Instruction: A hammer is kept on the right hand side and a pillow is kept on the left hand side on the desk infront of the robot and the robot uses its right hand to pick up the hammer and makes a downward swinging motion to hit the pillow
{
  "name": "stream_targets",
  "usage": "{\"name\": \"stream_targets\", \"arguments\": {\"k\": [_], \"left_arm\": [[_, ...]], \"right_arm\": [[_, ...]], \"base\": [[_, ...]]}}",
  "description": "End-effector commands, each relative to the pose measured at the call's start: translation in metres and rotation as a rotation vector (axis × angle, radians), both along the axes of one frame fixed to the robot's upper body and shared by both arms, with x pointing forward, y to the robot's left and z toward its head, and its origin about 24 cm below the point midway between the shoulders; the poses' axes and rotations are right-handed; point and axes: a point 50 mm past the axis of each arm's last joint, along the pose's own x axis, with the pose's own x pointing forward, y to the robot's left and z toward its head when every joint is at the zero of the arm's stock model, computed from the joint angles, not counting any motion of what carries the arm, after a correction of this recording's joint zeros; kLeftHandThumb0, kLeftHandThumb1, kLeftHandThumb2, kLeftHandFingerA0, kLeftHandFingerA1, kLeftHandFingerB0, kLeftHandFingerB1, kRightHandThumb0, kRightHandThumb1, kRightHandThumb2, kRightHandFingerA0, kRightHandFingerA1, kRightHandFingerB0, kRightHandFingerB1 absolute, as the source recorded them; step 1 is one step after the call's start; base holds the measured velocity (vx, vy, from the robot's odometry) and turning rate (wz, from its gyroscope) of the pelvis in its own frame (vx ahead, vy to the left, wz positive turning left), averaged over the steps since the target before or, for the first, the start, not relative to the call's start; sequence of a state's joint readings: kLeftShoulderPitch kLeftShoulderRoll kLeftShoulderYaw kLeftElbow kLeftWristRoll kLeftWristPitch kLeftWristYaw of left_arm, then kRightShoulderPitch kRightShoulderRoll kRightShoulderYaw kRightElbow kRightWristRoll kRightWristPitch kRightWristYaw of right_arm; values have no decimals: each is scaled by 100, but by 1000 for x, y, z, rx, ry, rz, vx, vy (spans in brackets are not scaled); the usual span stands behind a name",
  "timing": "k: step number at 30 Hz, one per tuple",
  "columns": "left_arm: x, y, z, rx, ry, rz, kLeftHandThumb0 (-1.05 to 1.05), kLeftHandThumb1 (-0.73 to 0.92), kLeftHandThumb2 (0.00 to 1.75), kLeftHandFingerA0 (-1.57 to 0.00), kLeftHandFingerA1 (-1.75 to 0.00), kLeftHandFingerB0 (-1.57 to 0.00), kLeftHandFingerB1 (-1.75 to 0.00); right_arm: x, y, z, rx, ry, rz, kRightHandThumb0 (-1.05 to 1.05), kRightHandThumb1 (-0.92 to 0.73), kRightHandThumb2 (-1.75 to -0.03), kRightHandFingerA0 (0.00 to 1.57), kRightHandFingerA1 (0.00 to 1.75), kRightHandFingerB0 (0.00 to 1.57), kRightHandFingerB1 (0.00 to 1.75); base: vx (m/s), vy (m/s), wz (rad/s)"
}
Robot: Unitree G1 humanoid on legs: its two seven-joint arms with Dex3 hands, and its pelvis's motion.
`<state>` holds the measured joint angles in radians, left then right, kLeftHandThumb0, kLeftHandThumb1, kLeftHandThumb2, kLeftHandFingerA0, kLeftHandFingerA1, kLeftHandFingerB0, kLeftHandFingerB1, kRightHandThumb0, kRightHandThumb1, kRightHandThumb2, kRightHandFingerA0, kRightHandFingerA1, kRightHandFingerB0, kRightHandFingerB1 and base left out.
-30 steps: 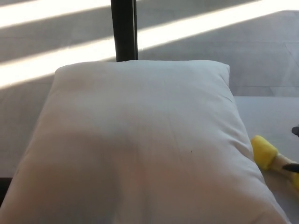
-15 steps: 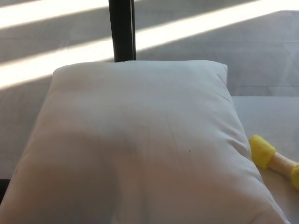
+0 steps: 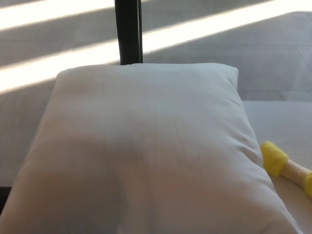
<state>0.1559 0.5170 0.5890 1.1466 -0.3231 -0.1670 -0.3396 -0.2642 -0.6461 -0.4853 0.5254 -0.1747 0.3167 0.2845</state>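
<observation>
Pillow is lying flat as target; hammer is resting beside it on bench. Neither hand is showing, so grip state cannot be told.

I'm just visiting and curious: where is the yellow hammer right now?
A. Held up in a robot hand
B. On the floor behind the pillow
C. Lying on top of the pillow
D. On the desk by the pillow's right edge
D: the hammer lies on the desk beside the pillow, with no hand in view.
</observation>
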Motion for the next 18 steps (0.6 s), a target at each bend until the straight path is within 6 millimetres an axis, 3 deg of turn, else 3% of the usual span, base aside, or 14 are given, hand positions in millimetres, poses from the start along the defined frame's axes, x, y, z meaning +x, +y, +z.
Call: {"name": "stream_targets", "arguments": {"k": [1, 2, 3, 4, 5, 6, 9, 10, 13, 14, 15, 16, 17, 18], "left_arm": [[-3, 7, 3, -25, -20, 85, -74, 90, 67, -70, -55, -70, -47], [-3, 7, 3, -19, -17, 82, -74, 90, 67, -69, -54, -71, -47], [-6, 7, 2, -39, -29, 105, -76, 88, 66, -68, -56, -70, -49], [-8, 7, 2, -52, -30, 128, -77, 87, 66, -68, -55, -72, -49], [-9, 7, 1, -57, -27, 147, -75, 86, 66, -70, -55, -72, -49], [-11, 7, 0, -60, -28, 156, -75, 87, 66, -70, -56, -73, -49], [-16, 8, 0, -51, -12, 173, -75, 89, 67, -70, -56, -68, -47], [-18, 8, -1, -52, -7, 181, -74, 88, 66, -67, -55, -68, -47], [-23, 9, -1, -58, 12, 202, -73, 88, 66, -67, -56, -66, -46], [-25, 9, -2, -60, 20, 209, -73, 87, 66, -66, -55, -64, -45], [-27, 8, -4, -62, 35, 212, -72, 86, 66, -67, -54, -61, -44], [-30, 7, -5, -55, 58, 208, -73, 86, 66, -68, -57, -60, -45], [-31, 7, -5, -63, 57, 223, -73, 85, 66, -68, -56, -60, -45], [-32, 7, -6, -68, 54, 232, -72, 85, 66, -69, -57, -61, -46]], "right_arm": [[-144, -28, -110, 405, -585, -1086, -42, -71, -62, 12, 59, 23, 37], [-148, -24, -120, 470, -588, -1136, -44, -71, -62, 5, 50, 20, 36], [-155, -20, -129, 491, -542, -1145, -31, -65, -112, 3, 54, 0, 50], [-159, -17, -137, 559, -548, -1159, -50, -74, -63, 0, 39, 9, 32], [-162, -15, -142, 572, -519, -1147, -52, -74, -63, 4, 42, 9, 30], [-165, -13, -147, 578, -482, -1118, -60, -58, -96, 0, 31, 0, 27], [-165, 2, -166, 656, -332, -1005, -77, -63, -100, 0, 54, 0, 18], [-165, 6, -171, 658, -251, -982, -83, -69, -104, 1, 33, 0, 16], [-165, 13, -180, 708, -201, -963, -85, -71, -97, 2, 33, 0, 9], [-167, 15, -182, 702, -184, -970, -77, -92, -67, 1, 51, 0, 18], [-169, 17, -184, 688, -164, -962, -87, -78, -111, 0, 37, 0, 23], [-167, 22, -187, 689, -138, -960, -93, -82, -117, 0, 32, 0, 22], [-167, 23, -188, 645, -98, -947, -87, -75, -101, 0, 39, 0, 23], [-167, 25, -189, 632, -87, -933, -90, -78, -116, 2, 56, 0, 26]], "base": [[0, 0, 0], [0, 0, 0], [0, 0, 0], [0, 0, 0], [0, 0, 0], [0, 0, 0], [0, 0, 0], [0, 0, 0], [0, 0, 0], [0, 0, 0], [0, 0, 0], [0, 0, 0], [0, 0, 0], [0, 0, 0]]}}
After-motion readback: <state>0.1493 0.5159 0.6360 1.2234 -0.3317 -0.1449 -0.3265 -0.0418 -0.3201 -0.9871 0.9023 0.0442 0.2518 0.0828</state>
